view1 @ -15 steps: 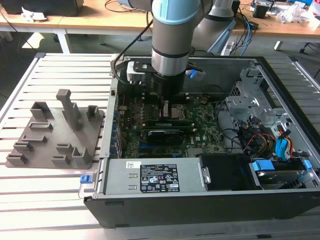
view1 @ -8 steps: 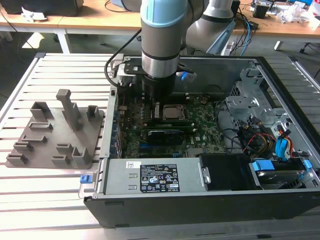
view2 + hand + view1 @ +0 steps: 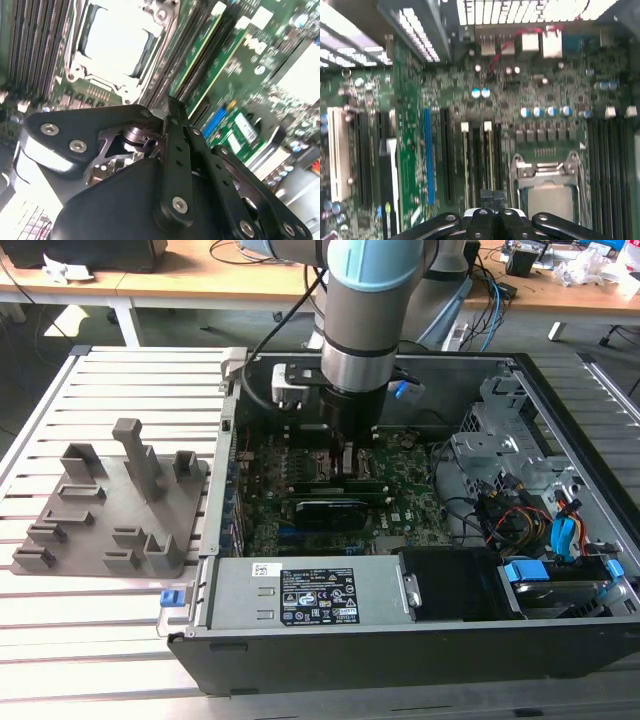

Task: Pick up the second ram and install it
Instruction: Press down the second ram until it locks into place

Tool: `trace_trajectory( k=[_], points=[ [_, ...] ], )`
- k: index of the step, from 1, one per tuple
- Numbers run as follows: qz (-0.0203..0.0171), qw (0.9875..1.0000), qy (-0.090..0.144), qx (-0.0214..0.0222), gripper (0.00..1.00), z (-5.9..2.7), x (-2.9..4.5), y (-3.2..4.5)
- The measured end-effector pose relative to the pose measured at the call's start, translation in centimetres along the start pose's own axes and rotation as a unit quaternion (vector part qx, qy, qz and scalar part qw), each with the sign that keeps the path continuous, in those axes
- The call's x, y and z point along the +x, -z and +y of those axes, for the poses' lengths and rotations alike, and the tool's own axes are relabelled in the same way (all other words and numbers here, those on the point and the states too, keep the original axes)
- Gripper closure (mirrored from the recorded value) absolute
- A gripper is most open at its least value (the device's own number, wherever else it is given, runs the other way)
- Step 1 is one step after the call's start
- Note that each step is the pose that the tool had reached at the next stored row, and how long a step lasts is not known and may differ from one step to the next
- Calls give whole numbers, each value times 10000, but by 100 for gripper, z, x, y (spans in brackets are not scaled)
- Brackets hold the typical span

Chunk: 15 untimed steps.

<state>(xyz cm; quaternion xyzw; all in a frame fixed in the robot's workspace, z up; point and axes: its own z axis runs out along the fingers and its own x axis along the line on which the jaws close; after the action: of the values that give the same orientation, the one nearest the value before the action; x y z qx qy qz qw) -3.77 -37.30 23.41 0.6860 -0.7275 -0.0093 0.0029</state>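
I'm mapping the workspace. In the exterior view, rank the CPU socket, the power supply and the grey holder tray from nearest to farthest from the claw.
1. CPU socket: on the motherboard, right beside the claw.
2. Power supply: along the case's front edge.
3. Grey holder tray: outside the case, on the exterior view's left.

The exterior view looked down from above and in front at the open computer case (image 3: pixel 400 640) on the bench (image 3: pixel 100 640). Both wrist views sat close above the motherboard (image 3: pixel 545 90), sharing the CPU socket (image 3: pixel 115 40).
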Motion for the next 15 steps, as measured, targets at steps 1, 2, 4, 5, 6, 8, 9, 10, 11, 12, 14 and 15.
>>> trace_trajectory(
  k=[1,2,4,5,6,8,9,10,11,12,14,15],
  points=[
    [1,10000,0,-1,89,-19,-2,7],
    [0,10000,0,-1,89,-37,-9,48],
    [1,10000,0,0,89,-40,-21,257],
    [0,10000,0,0,89,-38,-23,356],
    [1,10000,0,0,89,-36,-25,493],
    [1,10000,0,0,89,-34,-26,582],
    [1,10000,0,0,89,-34,-26,598],
    [-1,10000,0,0,89,-34,-26,603],
    [-1,10000,0,0,89,-34,-26,603],
    [-1,10000,0,0,89,-34,-26,604],
    [1,10000,0,0,89,-34,-26,607],
    [1,10000,0,0,89,-34,-26,607]
  ],
)
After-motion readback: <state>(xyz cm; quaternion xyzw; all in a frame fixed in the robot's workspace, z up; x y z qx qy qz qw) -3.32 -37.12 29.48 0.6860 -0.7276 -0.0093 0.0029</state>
